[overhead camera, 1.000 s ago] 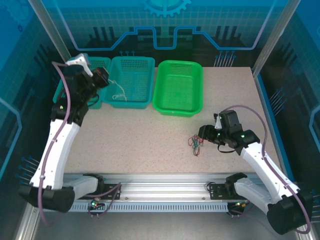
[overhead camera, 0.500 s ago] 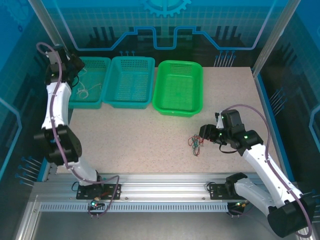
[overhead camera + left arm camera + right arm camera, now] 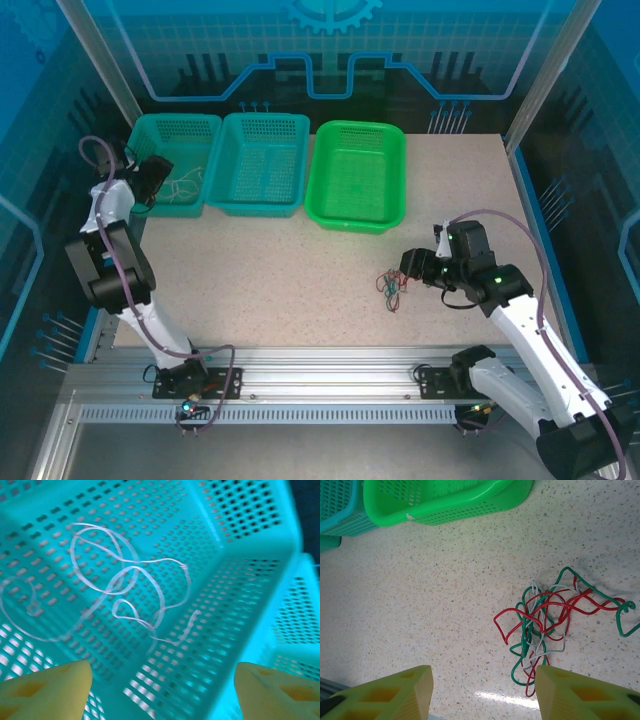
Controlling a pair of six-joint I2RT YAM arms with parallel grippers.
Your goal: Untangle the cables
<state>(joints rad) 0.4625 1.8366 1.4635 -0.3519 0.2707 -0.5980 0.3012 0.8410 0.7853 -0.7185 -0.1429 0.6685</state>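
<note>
A speckled table (image 3: 280, 280) stands between blue walls (image 3: 565, 60). The left gripper (image 3: 162, 672) gapes empty over a white cable (image 3: 131, 570) in a basket (image 3: 240, 540). The right gripper (image 3: 482, 675), open and empty, hovers near tangled cables (image 3: 542, 625).

Glossy perforated plastic green basket (image 3: 355, 175), speckled matt tabletop (image 3: 280, 270) (stone-like), smooth plastic-sheathed cables (image 3: 536, 625)
</note>
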